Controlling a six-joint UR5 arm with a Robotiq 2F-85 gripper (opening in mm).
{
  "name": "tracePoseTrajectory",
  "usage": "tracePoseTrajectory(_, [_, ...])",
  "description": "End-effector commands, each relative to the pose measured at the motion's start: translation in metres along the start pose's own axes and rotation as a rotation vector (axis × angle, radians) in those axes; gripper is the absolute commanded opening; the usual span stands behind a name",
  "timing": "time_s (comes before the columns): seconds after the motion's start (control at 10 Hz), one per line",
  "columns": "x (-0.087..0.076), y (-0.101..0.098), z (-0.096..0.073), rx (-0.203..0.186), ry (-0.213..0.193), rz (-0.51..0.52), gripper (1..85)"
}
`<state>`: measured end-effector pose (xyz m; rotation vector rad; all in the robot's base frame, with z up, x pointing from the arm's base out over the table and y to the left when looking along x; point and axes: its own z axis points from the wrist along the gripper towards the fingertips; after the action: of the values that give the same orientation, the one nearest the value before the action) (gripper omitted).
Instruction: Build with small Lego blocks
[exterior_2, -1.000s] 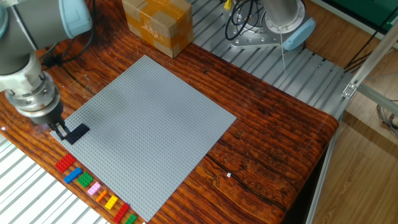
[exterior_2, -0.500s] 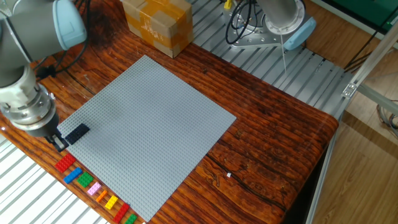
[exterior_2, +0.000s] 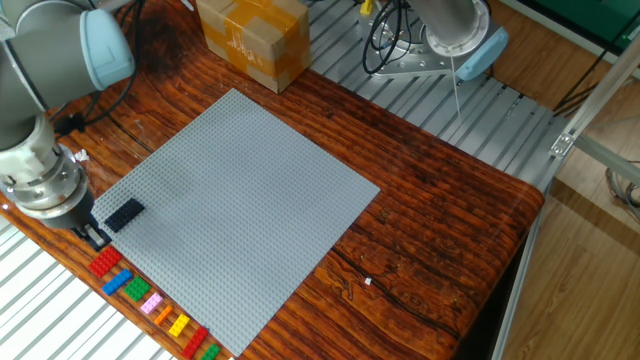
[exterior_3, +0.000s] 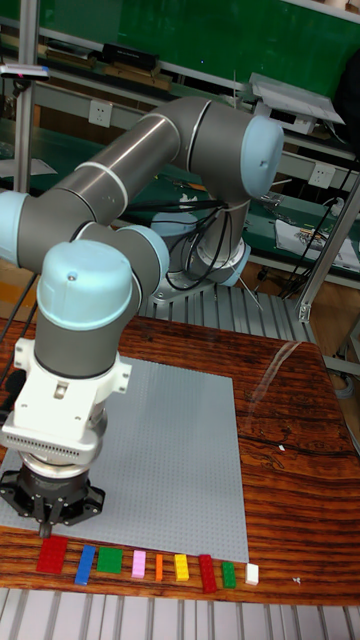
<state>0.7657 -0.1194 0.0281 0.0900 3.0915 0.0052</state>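
A black Lego block (exterior_2: 123, 214) lies on the grey baseplate (exterior_2: 240, 190) near its left corner. My gripper (exterior_2: 96, 236) hangs just left of and in front of it, off the plate's edge, apart from the block and holding nothing; its fingers look slightly open. A row of small Lego blocks lies along the table's front edge: red (exterior_2: 103, 263), blue (exterior_2: 118, 281), green (exterior_2: 137, 292), pink (exterior_2: 152, 303), orange, yellow (exterior_2: 179, 325), then another red and green. In the tall fixed view the gripper (exterior_3: 47, 521) hovers over the red block (exterior_3: 52, 553); the arm hides the black block.
A brown cardboard box (exterior_2: 252, 38) stands at the back beyond the plate's far corner. The arm's base (exterior_2: 440, 40) with cables sits on the metal rails at back right. A small white block (exterior_3: 252, 573) ends the row.
The gripper has let go of the black block and drawn back to the left and toward the front. The block stays on the plate.
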Motion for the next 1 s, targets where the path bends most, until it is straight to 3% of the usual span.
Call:
tracePoseTrajectory(0.0, [-0.0057,0.0054,0.0041,-0.017,-0.001,-0.032,63.0])
tracePoseTrajectory(0.5, [-0.0011,0.0046,0.0070,-0.014,0.025,-0.063,73.3])
tracePoseTrajectory(0.9, [0.0001,0.0031,0.0074,-0.007,0.031,-0.066,74.0])
